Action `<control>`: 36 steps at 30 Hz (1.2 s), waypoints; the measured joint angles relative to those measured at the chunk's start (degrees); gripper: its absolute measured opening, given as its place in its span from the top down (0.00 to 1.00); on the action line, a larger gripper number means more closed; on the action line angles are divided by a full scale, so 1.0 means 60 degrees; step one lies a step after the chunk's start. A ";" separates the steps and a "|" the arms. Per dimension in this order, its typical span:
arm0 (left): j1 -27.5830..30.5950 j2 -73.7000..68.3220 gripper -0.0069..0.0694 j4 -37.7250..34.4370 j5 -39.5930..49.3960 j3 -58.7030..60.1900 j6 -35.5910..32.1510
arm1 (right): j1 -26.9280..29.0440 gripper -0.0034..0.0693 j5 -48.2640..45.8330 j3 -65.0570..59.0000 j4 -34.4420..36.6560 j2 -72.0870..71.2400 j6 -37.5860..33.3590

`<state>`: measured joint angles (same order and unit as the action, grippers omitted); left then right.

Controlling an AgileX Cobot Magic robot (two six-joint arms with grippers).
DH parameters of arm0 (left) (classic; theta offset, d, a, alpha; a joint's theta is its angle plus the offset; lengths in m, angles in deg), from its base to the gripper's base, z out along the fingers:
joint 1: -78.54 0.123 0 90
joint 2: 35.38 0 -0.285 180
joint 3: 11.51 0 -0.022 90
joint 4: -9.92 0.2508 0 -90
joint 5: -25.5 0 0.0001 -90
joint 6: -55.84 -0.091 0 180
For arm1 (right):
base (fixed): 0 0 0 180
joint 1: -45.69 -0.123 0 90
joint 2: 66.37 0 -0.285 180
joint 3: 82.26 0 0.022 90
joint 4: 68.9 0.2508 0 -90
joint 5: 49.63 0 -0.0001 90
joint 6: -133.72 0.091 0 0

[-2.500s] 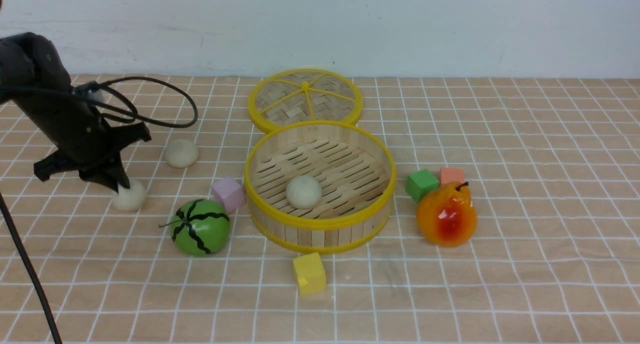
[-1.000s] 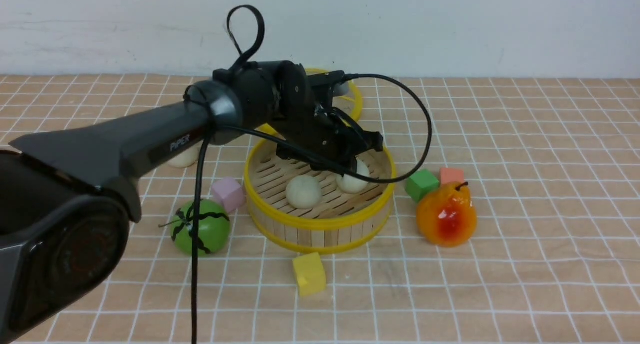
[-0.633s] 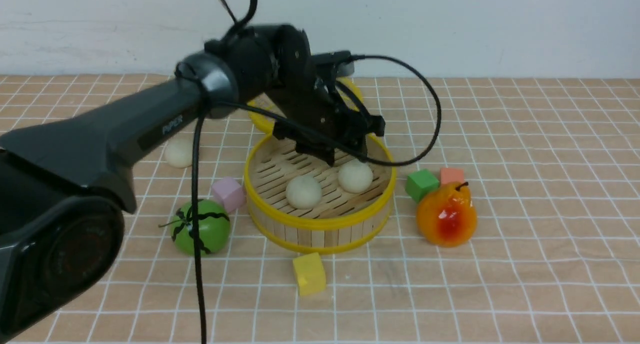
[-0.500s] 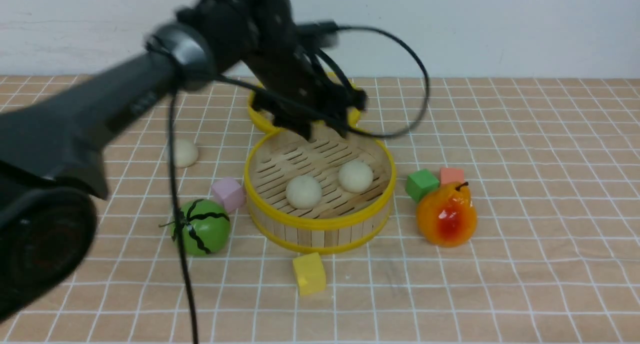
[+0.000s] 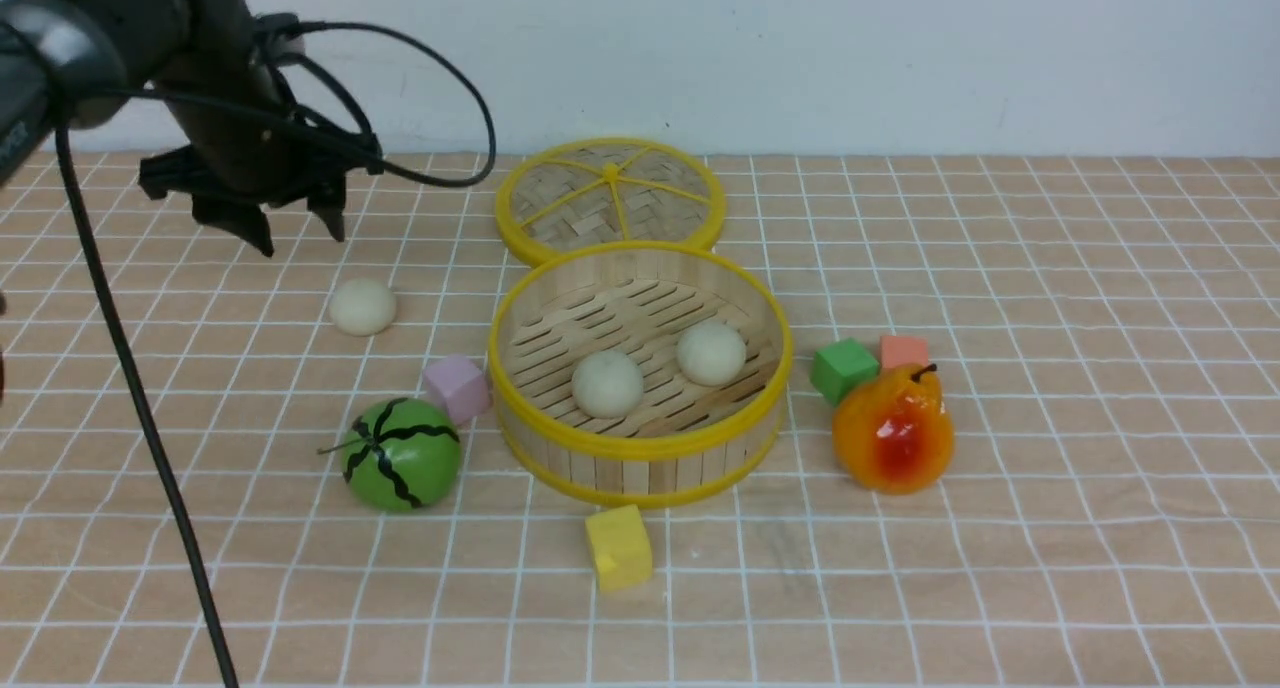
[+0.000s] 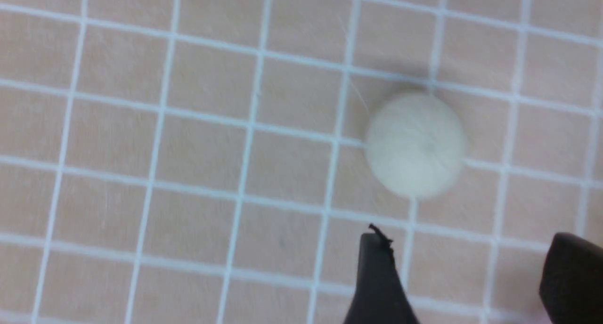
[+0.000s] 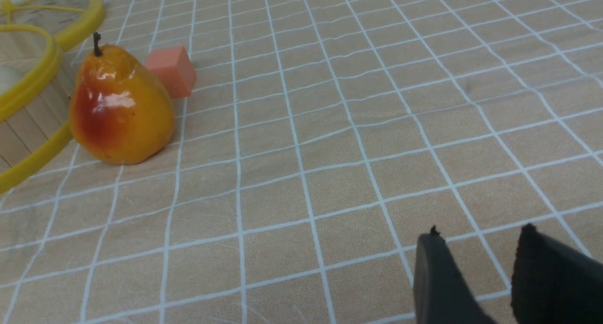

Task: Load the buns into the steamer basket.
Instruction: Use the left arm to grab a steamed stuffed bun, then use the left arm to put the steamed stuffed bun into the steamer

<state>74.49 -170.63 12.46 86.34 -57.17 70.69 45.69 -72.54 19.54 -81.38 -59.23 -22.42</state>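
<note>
Buns (image 5: 609,384), in brief: two now lying in the basket (image 5: 640,471), one waiting outside. Going by size, starting with the basket: standing upright mid-table, carrying one bun near and left of centre, the newly delivered one (image 5: 711,353) farther right, not quite touching. Behind it: the lid (image 5: 560,185), lying flat at the basket's far rim. Back at far left after letting go of that second bun: the left gripper (image 5: 297,236), hanging above the table, fingers spread wide, gripping nothing. Of the right gripper (image 7: 481,229), only fingertips showing, standing partly apart, holding nothing. Smallest and now mattering most: the last bun (image 5: 363,306), sitting on the table left of the basket, just nearer than the left gripper. Probably leaving one more pick and drop, likely calling for lining up over it, lowering, then releasing clear of the other two.
</note>
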 joint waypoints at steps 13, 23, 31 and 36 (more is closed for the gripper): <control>0.0015 -0.1426 0.51 -0.0424 -0.1978 0.0009 0.0000 | 0.0000 0.62 0.0000 0.0000 0.0000 0.0000 0.0000; 0.0015 -0.1720 0.73 -0.0424 -0.2019 0.0000 -0.0197 | 0.0000 0.62 0.0000 0.0000 0.0000 0.0000 0.0000; 0.0015 -0.1212 0.92 -0.0641 -0.1420 0.0000 -0.0443 | 0.0000 0.62 0.0000 0.0000 0.0000 0.0000 0.0000; -0.0342 -0.0058 0.92 -0.2137 -0.0815 0.0010 -0.1480 | 0.0000 0.62 0.0000 0.0000 0.0000 0.0000 0.0000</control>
<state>72.44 -170.98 -0.36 81.46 -57.10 61.81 45.69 -72.54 19.54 -81.38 -59.23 -22.42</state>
